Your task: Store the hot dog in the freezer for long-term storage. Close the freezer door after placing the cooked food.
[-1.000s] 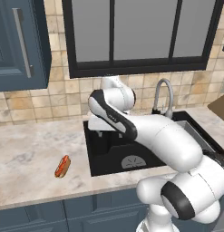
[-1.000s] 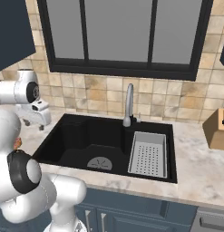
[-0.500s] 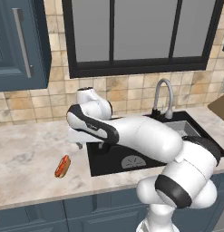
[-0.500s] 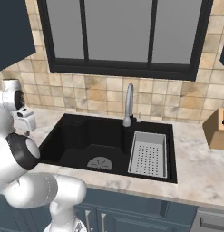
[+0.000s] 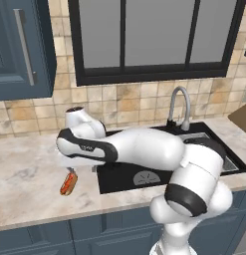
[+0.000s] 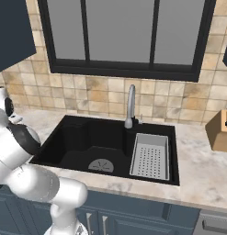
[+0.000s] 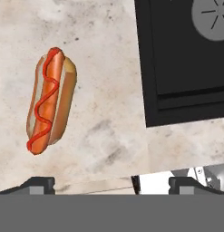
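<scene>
Reaching for the hot dog beside the sink, we keep the gripper wide open and empty, then centre over the bun.

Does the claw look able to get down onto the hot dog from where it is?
Probably yes. The claw hangs open above the hot dog, which lies alone on the counter beside the sink.

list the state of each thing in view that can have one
orange-tan bun hot dog with red sausage: lying flat on the marble counter, not held
two-finger gripper: open, above the hot dog
curved steel faucet: no water running
black sink: no water in it
blue upper cabinet door: closed
</scene>
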Robot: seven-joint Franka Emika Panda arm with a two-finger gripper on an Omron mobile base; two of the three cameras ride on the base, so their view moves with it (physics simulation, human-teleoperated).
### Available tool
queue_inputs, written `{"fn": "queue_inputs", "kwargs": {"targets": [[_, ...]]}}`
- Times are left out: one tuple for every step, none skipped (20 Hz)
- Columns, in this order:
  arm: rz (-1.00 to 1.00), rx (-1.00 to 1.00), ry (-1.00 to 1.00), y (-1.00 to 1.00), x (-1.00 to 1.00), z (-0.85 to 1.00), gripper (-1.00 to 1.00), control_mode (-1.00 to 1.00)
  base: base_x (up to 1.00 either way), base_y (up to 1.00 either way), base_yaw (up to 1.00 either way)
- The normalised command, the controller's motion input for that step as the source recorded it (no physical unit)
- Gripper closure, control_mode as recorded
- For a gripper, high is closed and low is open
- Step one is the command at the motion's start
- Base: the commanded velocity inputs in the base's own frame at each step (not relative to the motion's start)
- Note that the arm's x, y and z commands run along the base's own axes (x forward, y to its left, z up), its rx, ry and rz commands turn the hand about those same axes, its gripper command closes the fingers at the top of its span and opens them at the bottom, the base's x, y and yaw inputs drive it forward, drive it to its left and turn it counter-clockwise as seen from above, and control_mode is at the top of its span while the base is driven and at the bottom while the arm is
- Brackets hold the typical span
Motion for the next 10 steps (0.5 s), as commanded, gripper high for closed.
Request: {"fn": "queue_inputs", "kwargs": {"targets": [[0.01,-0.06,0.00,0.58,0.00,-0.31,-1.00,-1.00,0.00,0.00,0.00],[0.00,-0.07,0.00,0.54,0.00,-0.34,-1.00,-1.00,0.00,0.00,0.00],[0.00,-0.07,0.00,0.44,0.01,-0.38,-1.00,-1.00,0.00,0.00,0.00],[0.00,-0.05,0.00,0.41,0.04,-0.34,-1.00,-1.00,0.00,0.00,0.00],[0.00,-0.03,0.00,0.42,0.10,-0.31,-1.00,-1.00,0.00,0.00,0.00],[0.00,-0.02,0.00,0.40,0.17,-0.30,-1.00,-1.00,0.00,0.00,0.00],[0.00,-0.01,0.00,0.38,0.21,-0.31,-1.00,-1.00,0.00,0.00,0.00],[0.00,0.00,0.00,0.38,0.25,-0.27,-1.00,-1.00,0.00,0.00,0.00],[0.00,0.00,0.00,0.36,0.29,-0.26,-1.00,-1.00,0.00,0.00,0.00],[0.00,0.00,0.00,0.31,0.36,-0.25,-1.00,-1.00,0.00,0.00,0.00]]}}
